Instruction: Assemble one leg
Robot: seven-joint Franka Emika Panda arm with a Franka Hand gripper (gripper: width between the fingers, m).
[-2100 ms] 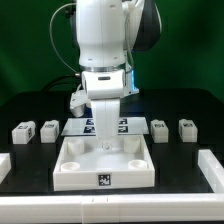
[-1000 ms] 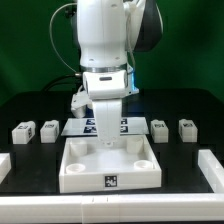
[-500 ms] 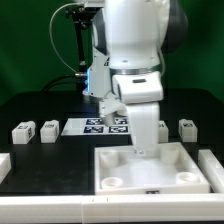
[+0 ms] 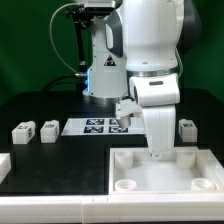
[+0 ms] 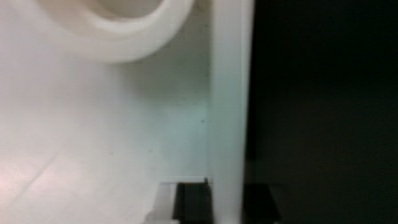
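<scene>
The white robot arm (image 4: 150, 60) fills the middle of the exterior view and hides part of the black table (image 4: 60, 160) behind it. Clock directions below are read on that view, from the gripper.

The gripper (image 4: 156, 150) points straight down onto the far edge of a large white panel (image 4: 165, 172). The panel lies flat from five to seven o'clock, with round hollows in its near corners. The marker board (image 4: 92, 126) lies flat on the table at about ten o'clock. A long white rail (image 4: 50, 208) runs along the table's near edge, and a white block (image 4: 4, 164) sits at the view's nine o'clock margin.

The marker board and the legs carry square black-and-white marker tags, too small to read.

In the wrist view the dark fingertips (image 5: 189, 203) stand on either side of the panel's thin upright rim. The jaws are drawn in close and appear to be pinching it. They hold no leg.

The nearest leg (image 4: 186, 129) stands on the table at about two o'clock, just beyond the panel's far edge and apart from the fingers. A second leg (image 4: 47, 130) and a third leg (image 4: 22, 131) stand side by side between nine and ten o'clock, well apart from the gripper.
</scene>
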